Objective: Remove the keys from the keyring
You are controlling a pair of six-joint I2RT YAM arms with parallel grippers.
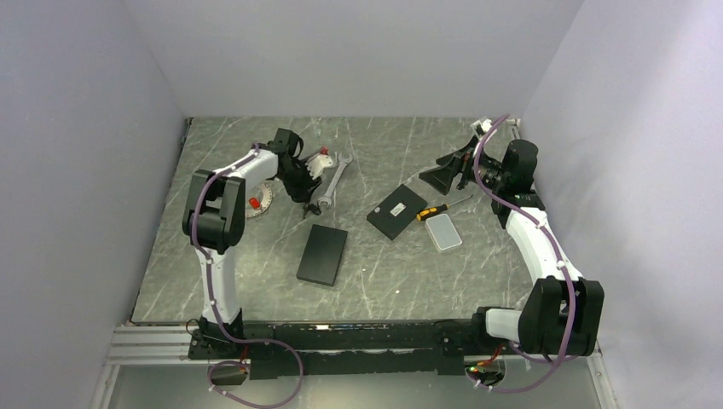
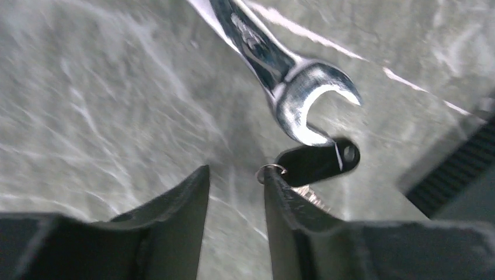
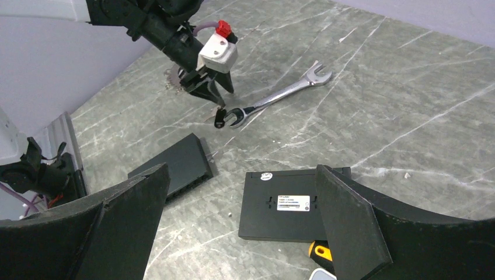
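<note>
My left gripper [image 2: 236,175] is open, with nothing between its fingers. A black-headed key [image 2: 318,163] with a small wire loop lies against the outside of the right fingertip [image 2: 274,184], touching the open end of the long wrench [image 2: 303,99]. In the top view the left gripper [image 1: 305,196] is at the wrench's near end. A round dish [image 1: 263,198], with a red piece in it and a fringed rim, lies just left of it. The right wrist view shows that key [image 3: 220,119] under the left gripper's tip. My right gripper [image 3: 242,172] is open and empty above the table.
A black box with a white label [image 1: 396,211] lies mid-table, and a flat black device [image 1: 323,254] lies nearer. An orange-and-black screwdriver [image 1: 433,211] and a pale case [image 1: 443,232] lie right of the box. Walls close in the left, back and right sides.
</note>
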